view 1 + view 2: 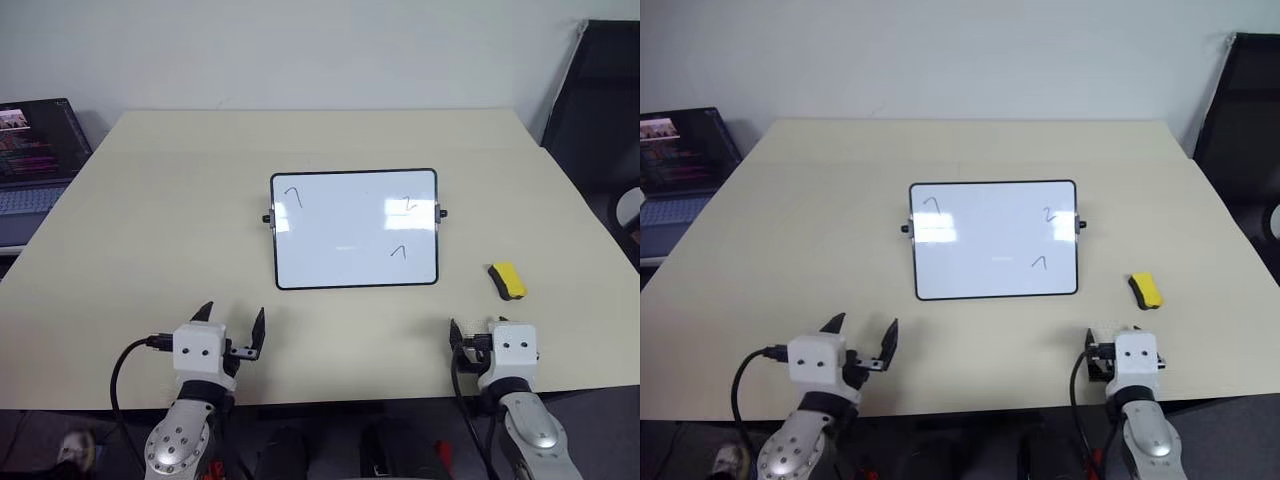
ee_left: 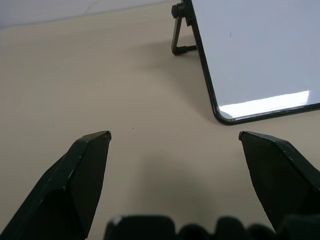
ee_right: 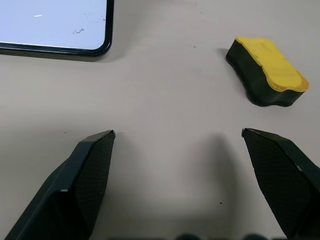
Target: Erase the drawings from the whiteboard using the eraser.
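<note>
Fingers (image 1: pixel 259 330) spread, empty; three drawings (image 1: pixel 293 196), one eraser (image 1: pixel 507 280).

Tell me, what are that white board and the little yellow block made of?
The whiteboard looks like glossy coated sheet in a thin black frame, probably plastic; it mirrors the lights. The eraser seems a matte yellow top on a black base, perhaps plastic or foam.

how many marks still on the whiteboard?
3. One drawing sits near the top corner of the whiteboard on the robot's left, one near the top corner on its right, and one lower down on that right side. None look hidden.
</note>
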Available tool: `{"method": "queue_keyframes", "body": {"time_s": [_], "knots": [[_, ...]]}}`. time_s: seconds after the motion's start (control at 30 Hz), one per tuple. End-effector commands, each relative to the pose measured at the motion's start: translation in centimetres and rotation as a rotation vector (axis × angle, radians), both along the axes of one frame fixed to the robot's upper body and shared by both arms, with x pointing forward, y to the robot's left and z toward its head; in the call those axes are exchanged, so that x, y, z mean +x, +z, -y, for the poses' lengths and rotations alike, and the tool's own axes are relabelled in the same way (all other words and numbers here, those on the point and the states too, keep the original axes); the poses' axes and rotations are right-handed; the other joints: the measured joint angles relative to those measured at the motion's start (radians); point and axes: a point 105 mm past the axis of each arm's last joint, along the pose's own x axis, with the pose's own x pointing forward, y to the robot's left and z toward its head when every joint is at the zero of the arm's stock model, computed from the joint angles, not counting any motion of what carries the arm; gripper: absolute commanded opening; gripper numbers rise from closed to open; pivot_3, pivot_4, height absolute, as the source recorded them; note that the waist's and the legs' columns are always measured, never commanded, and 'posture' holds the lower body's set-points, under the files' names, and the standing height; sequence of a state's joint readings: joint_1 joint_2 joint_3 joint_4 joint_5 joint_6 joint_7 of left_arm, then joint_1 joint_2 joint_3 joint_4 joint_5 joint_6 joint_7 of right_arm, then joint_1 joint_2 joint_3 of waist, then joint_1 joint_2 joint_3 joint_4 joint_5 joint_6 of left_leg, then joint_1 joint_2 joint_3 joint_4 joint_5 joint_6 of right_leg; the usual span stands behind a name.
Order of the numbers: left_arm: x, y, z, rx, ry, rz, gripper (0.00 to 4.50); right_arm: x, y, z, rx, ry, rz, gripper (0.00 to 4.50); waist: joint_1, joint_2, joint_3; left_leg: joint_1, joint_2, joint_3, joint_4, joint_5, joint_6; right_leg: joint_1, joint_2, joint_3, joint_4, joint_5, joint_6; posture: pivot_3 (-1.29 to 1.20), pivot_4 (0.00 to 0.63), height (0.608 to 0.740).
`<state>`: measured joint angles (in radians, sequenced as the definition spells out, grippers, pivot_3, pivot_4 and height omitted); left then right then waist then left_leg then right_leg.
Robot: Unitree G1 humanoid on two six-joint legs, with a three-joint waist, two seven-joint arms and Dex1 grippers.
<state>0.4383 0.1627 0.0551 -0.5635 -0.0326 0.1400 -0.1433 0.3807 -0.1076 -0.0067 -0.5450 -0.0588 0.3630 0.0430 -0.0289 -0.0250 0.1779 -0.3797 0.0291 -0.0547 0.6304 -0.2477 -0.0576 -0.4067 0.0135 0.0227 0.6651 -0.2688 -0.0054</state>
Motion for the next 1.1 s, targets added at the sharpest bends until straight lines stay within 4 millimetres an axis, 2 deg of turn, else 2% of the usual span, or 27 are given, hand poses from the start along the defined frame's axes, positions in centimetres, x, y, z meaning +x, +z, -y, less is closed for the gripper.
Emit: {"method": "queue_keyframes", "body": {"time_s": [0.03, 0.3, 0.7, 0.97, 1.1], "knots": [[0.0, 1.4, 0.2, 0.017, -0.004, 0.053, 4.5, 0.4, 1.4, -0.4, 0.0, 0.023, 0.051, 4.46, 0.0, 0.0, 0.0, 0.0, 0.0, 0.0, 0.0, 0.0, 0.0, 0.0, 0.0, 0.0, 0.0, 0.0, 0.0, 0.0, 0.15, 0.74], [0.2, 1.1, 0.8, -0.006, 0.007, 0.063, 4.5, 0.9, 2.0, 0.5, -0.031, 0.024, 0.063, 4.46, 0.0, -0.001, -0.001, 0.0, -0.001, 0.0, 0.0, 0.0, 0.0, 0.0, 0.0, 0.0, 0.0, 0.001, 0.002, 0.0, 0.15, 0.74], [2.7, 1.4, 1.1, -0.014, -0.018, 0.114, 4.5, 2.4, 2.7, 1.9, -0.046, -0.02, 0.102, 4.46, 0.001, -0.002, -0.002, 0.0, -0.002, 0.0, 0.0, 0.0, 0.0, 0.0, 0.001, -0.001, 0.001, 0.004, 0.007, 0.0, 0.15, 0.74], [3.7, 1.7, 1.4, -0.028, -0.038, 0.132, 4.5, 1.9, 2.6, 2.8, -0.053, -0.047, 0.098, 4.46, 0.001, -0.002, -0.002, 0.0, -0.002, -0.001, 0.0, 0.0, 0.0, 0.0, 0.001, -0.001, 0.002, 0.004, 0.007, 0.0, 0.15, 0.74], [5.1, 3.8, 2.7, -0.013, -0.176, 0.218, 4.5, 2.2, 2.9, 3.2, -0.06, -0.058, 0.111, 4.46, 0.001, -0.002, -0.002, 0.001, -0.002, 0.0, 0.001, 0.0, 0.0, 0.001, 0.001, -0.001, 0.004, 0.004, 0.007, 0.0, 0.15, 0.74]]}}
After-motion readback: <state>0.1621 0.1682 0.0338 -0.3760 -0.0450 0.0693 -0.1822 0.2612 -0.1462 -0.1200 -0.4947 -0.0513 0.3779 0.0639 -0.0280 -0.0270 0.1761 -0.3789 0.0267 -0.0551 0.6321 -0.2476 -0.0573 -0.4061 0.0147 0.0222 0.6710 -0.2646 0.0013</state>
